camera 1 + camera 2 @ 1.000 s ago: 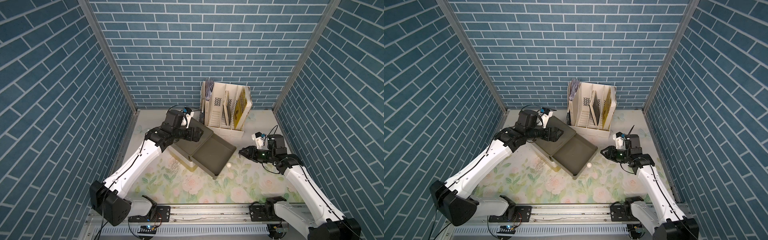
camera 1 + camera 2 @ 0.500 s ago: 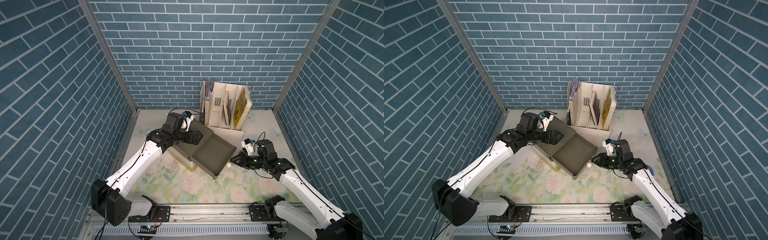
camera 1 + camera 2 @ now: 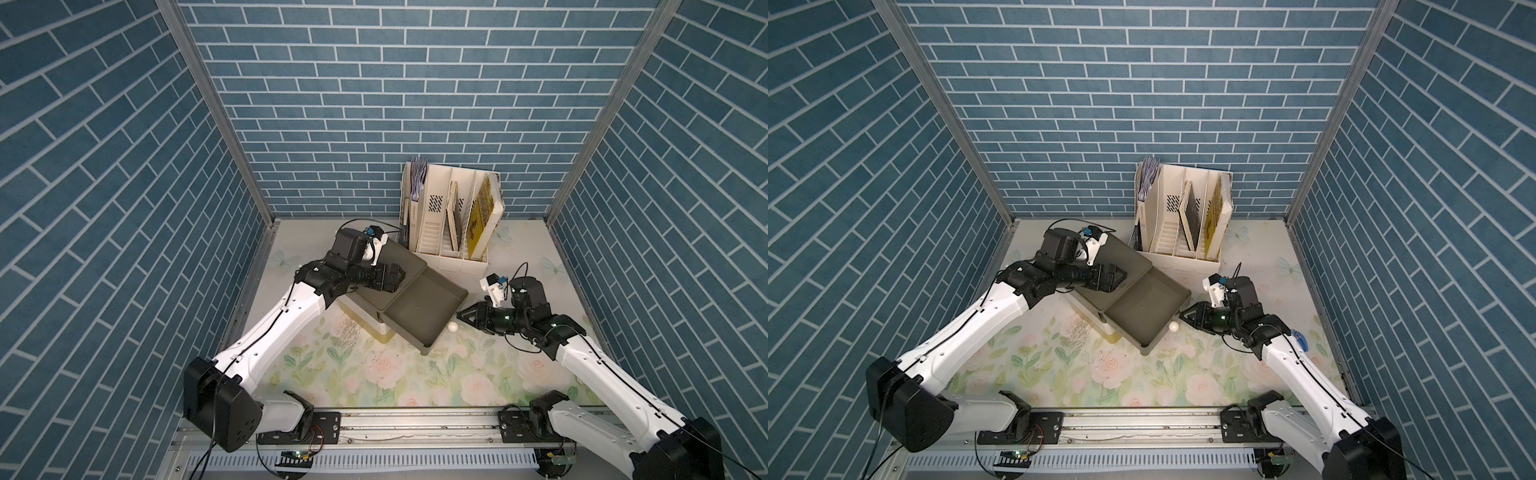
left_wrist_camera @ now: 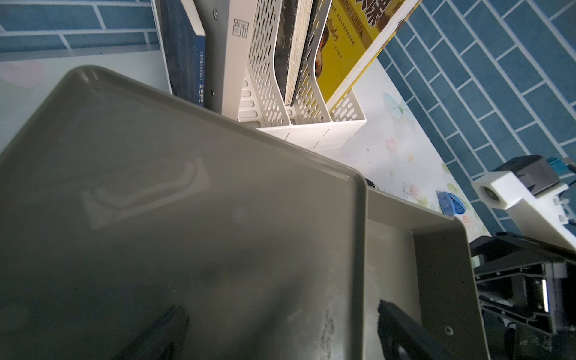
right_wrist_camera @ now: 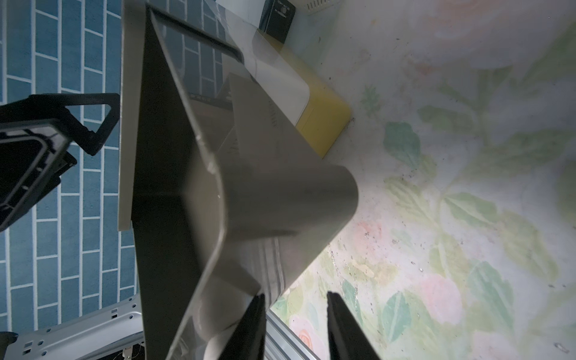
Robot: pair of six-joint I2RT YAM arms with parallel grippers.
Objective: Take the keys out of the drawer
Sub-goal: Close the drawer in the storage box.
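Your right gripper [image 3: 462, 325] stood narrowly parted, empty, tips just beside white knob [image 3: 453, 327] of pulled-out grey drawer [image 3: 419, 313]. Your left gripper [image 3: 398, 281] spread wide over cabinet top [image 3: 409, 266]. Blue-tagged keys [image 3: 1300, 340] lay on floral mat [image 3: 374, 374], right of drawer.

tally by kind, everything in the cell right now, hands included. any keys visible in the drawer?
drawer unit, drawer pulled open: 1
file rack: 1
books in the rack: 3 (dark blue, black, yellow)
blue plastic piece: 1
robot hands: 2 (left hand, right hand)
keys visible in the drawer: 0
total: 8
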